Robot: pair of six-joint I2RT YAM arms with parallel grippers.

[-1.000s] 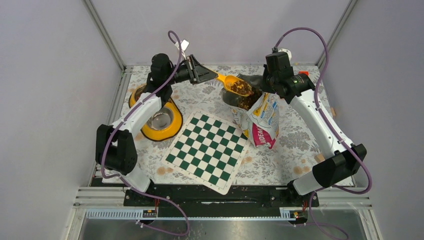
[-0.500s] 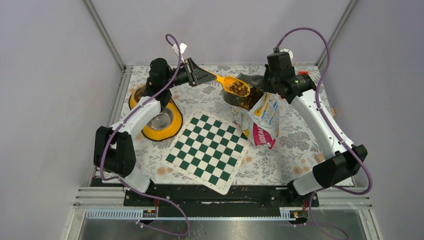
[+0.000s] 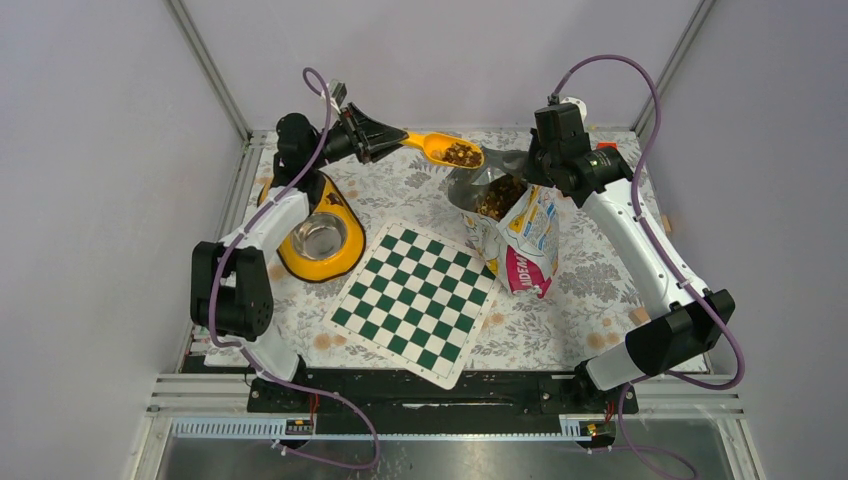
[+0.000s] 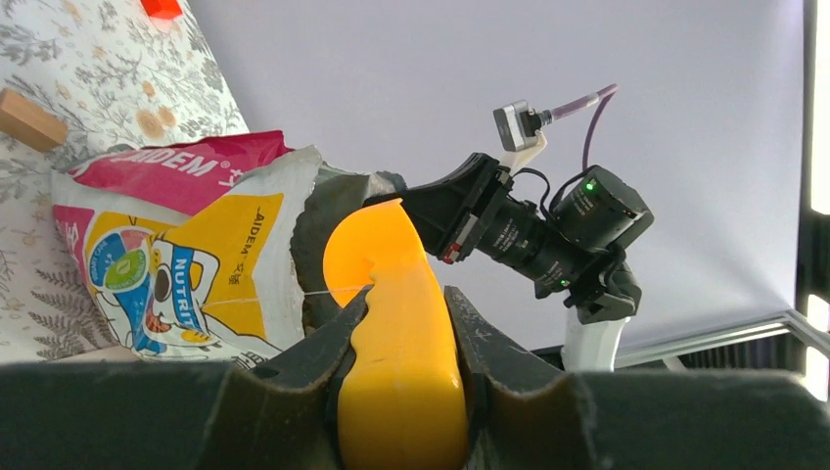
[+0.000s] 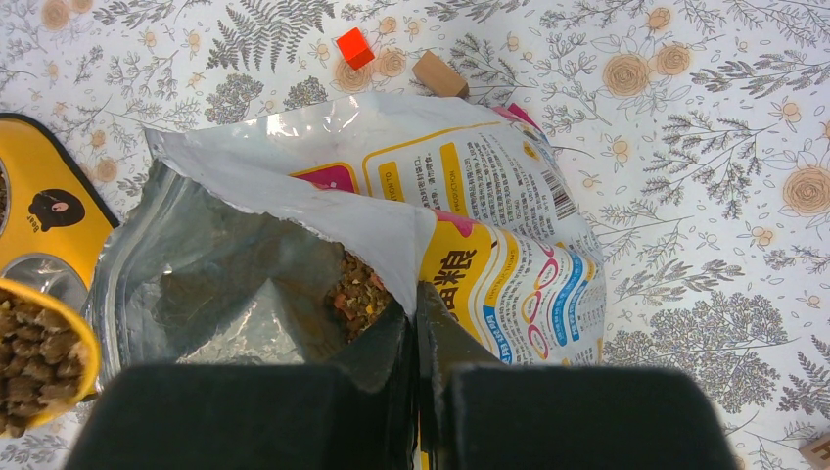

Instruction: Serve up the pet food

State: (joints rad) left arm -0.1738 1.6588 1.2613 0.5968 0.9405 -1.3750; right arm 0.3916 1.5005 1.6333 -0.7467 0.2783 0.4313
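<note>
My left gripper (image 3: 392, 138) is shut on the handle of a yellow scoop (image 3: 440, 148), seen from below in the left wrist view (image 4: 391, 323). The scoop holds a heap of brown pet food (image 3: 462, 154) and hangs in the air left of the open food bag (image 3: 520, 235). More kibble (image 5: 360, 290) lies inside the bag. My right gripper (image 5: 416, 304) is shut on the bag's upper rim (image 5: 396, 245), holding its mouth open. The scoop's loaded bowl (image 5: 39, 352) shows at the right wrist view's left edge. The yellow feeder (image 3: 318, 240) with a steel bowl sits at the left.
A green-and-white chessboard mat (image 3: 415, 300) lies at the centre. A red cube (image 5: 353, 47) and a tan wooden block (image 5: 439, 74) lie beyond the bag. More wooden blocks lie near the right table edge (image 3: 640, 316). The cage frame stands behind.
My left gripper has drawn the loaded scoop up and to the left, away from the bag's mouth toward the feeder side. The right gripper and bag have stayed put.
</note>
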